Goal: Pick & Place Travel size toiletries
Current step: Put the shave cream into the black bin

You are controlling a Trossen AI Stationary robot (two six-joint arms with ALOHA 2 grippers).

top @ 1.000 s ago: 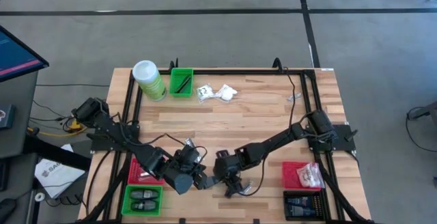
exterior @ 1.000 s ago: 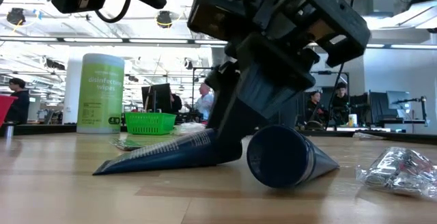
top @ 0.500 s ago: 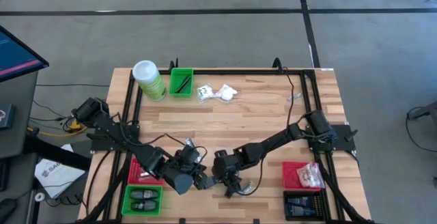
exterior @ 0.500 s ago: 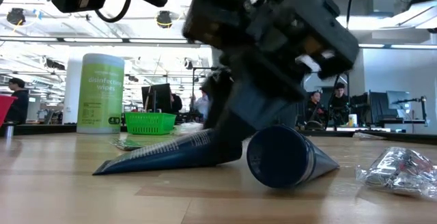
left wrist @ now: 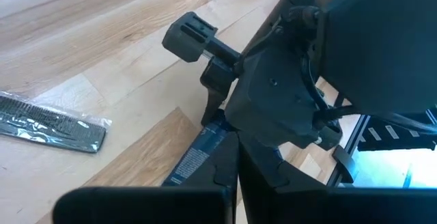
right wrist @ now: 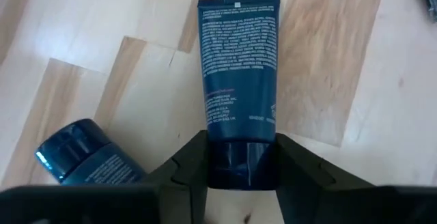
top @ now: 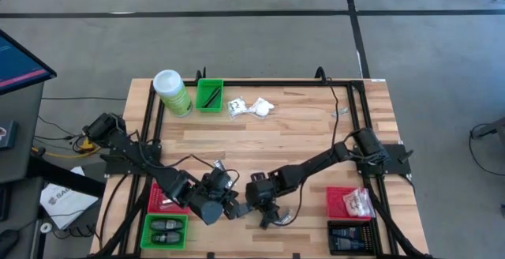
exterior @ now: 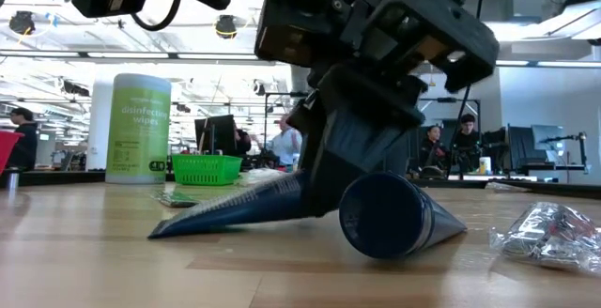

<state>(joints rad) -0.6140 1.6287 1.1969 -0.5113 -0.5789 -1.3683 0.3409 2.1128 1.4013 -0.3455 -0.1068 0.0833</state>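
A dark blue tube [right wrist: 239, 80] with white print lies near the table's front edge, its flat crimped end [exterior: 160, 232] on the wood. My right gripper [right wrist: 242, 166] is shut on its cap end; it also shows in the high view [top: 267, 214]. A second dark blue tube [exterior: 387, 216] lies beside it on its side, cap toward the near edge, seen too in the right wrist view [right wrist: 82, 159]. My left gripper [top: 229, 206] hovers shut just left of the right one, with nothing in it. My right gripper pinches the tube's cap end [right wrist: 240, 157] between its two fingers [right wrist: 183, 166], one on each side. The fingers slant down from the table's right and lie in line with the tube. The cap end is raised off the wood; the crimped end rests on the table.
A packed comb [left wrist: 54, 125] lies on the wood near the tubes, and a clear crinkly packet [exterior: 547, 233] to the right. Bins line the front: red [top: 162, 200] and green [top: 164, 231] at left, red [top: 351, 202] and black [top: 353, 235] at right. A green canister [top: 172, 91] stands far left.
My right gripper has tipped a little and taken hold of the tube's cap end. The cap end has come up slightly, so the tube tilts more steeply, and its crimped end has slid a short way along the table toward the gripper.
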